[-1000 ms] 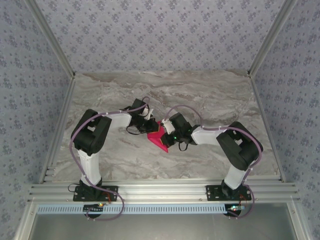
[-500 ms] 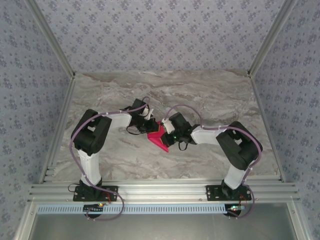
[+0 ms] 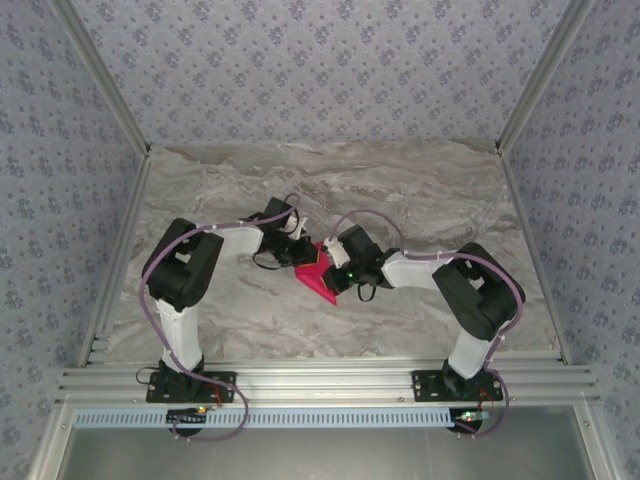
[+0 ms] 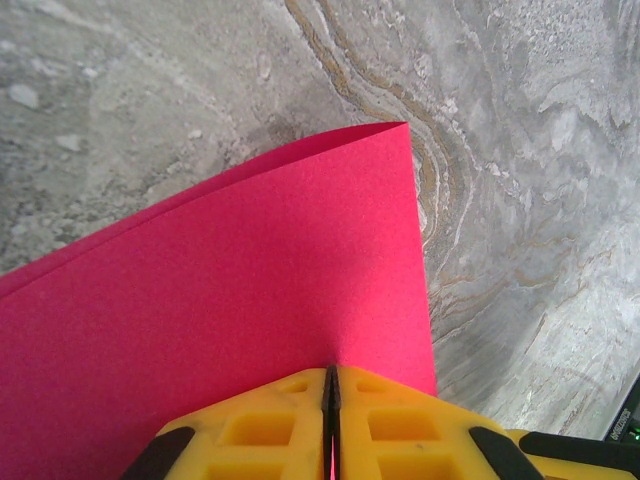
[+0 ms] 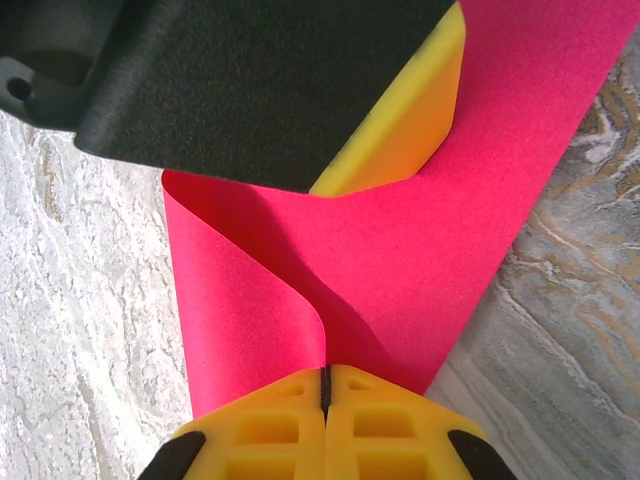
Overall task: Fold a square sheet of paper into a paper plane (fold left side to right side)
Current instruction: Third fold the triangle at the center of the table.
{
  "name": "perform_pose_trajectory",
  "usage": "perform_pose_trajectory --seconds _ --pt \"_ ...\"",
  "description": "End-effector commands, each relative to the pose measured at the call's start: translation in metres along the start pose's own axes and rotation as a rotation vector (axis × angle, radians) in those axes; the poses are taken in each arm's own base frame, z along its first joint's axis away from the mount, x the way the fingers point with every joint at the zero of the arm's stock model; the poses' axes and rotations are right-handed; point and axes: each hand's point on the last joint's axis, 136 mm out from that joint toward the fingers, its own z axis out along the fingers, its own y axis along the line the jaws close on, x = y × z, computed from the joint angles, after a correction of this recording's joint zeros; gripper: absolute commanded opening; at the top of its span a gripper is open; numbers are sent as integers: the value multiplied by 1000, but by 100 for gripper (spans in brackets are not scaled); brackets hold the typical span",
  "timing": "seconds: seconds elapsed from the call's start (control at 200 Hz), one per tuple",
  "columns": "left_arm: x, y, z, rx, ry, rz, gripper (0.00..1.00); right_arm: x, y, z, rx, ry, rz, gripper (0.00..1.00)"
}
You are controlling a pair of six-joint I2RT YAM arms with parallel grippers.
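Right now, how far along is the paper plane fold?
Done: the pink sheet is curled over on itself. In hand: the left hand and right hand are both shut on it. Left: pressing the loose bend into a flat crease, then the later folds; no dart shape yet.

Nothing can be seen to move between the earlier top pictures and now. The left tool (image 3: 304,249) and the right tool (image 3: 329,258) are in the same spots, close together over the bench (image 3: 420,190). The pink square sheet of paper (image 3: 319,279) pinched between them has the same shape and lies the same way beside each tool. If anything did shift, it is too small to tell.
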Motion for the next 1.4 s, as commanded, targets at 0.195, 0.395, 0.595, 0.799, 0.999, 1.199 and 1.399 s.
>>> perform_pose_trajectory --seconds 0.195,0.395,0.595,0.799,0.999,1.199,1.399 --pt "17 15 14 -43 58 -15 9 -14 -2 -7 22 -28 3 0" --pt "18 15 13 -43 58 -14 9 -18 -1 -7 17 -31 0 0" --pt "17 16 13 -43 57 -15 9 -13 -3 -5 22 -14 5 0" --pt "17 13 11 -39 53 -10 10 1 -7 1 31 38 15 0" --pt "11 3 1 -32 38 13 15 20 -12 8 53 104 23 0" --pt "-6 -11 -20 -32 2 45 20 28 -15 11 61 139 27 0" --pt "-21 -10 -49 -55 -61 39 28 30 -14 11 56 155 22 0"
